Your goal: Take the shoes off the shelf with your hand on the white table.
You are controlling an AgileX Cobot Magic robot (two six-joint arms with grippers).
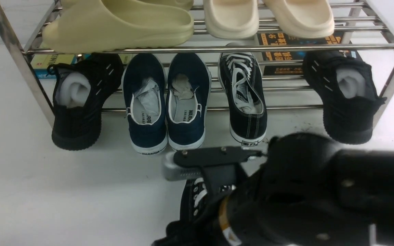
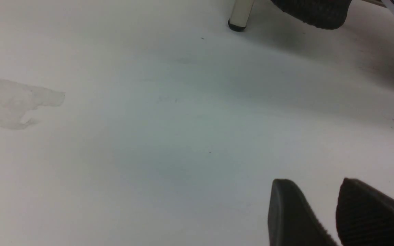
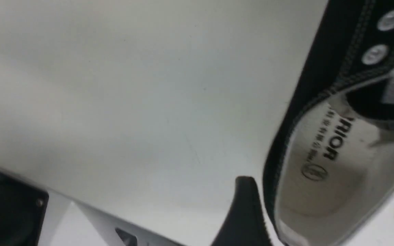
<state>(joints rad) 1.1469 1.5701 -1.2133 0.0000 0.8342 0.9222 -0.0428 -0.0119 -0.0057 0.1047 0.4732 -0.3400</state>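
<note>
The right end effector [image 3: 325,179] is released: its two black fingers [image 3: 245,218] are spread wide, one on each side of the heel of a black lace-up shoe [image 3: 320,198], and I cannot tell if they touch it. That shoe lies on the white desk [image 1: 63,191] in front of the shelf [image 1: 197,49], right under the end effector. Its twin [image 1: 243,99] sits on the low bars of the shelf, heel toward the robot, just beyond the end effector. Left of the twin are two dark blue slip-on shoes [image 1: 185,133]. A left knit shoe [image 1: 79,116] and a right knit shoe [image 1: 347,109], both black, stand at the ends of the low row. On the top bars lie a yellow-green slipper [image 1: 121,25] and two cream slippers [image 1: 231,20], and books [image 1: 296,37] show behind the bars. In the front view the big black right arm [image 1: 320,198] covers most of the shoe on the desk and hides the fingers; only some white laces and a grey plate [image 1: 174,171] show. The right wrist view shows the pale inside of the shoe with printed letters, and two silver lace holes [image 3: 375,54]. Only the left wrist view shows the left end effector [image 2: 320,186]: its tips [image 2: 289,212] are a little apart with nothing between them, low over bare desk, with a shelf leg [image 2: 239,17] far ahead
</note>
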